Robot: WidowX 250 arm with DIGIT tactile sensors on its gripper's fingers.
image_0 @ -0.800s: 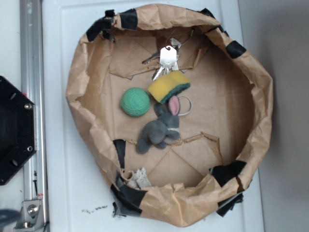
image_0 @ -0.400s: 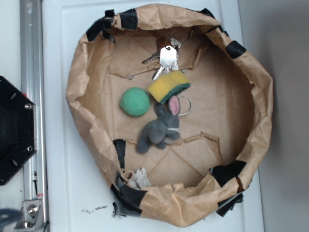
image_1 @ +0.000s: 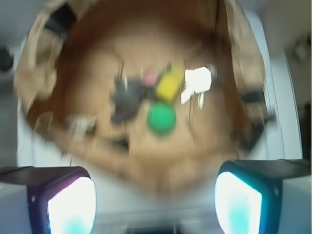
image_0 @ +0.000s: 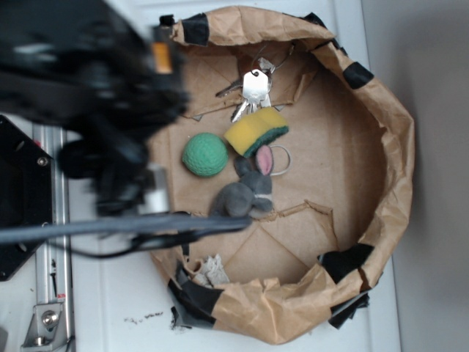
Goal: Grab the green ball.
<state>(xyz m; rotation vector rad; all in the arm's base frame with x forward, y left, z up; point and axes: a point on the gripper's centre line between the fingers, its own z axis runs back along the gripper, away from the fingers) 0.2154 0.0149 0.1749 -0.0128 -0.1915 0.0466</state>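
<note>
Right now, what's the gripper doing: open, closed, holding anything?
Gripper: open, holding nothing; the green ball lies untouched in the paper basin.

paper basket [image_0: 396,147] on the table [image_0: 102,293] | inside – ball [image_0: 205,155] just left of the sponge [image_0: 256,130], touching or almost | keys [image_0: 253,89] behind the sponge, toward the far wall | toy rabbit [image_0: 243,195] in front of the sponge, right-front of the ball | arm [image_0: 95,88] – over the basket's left rim, left of the ball
</note>
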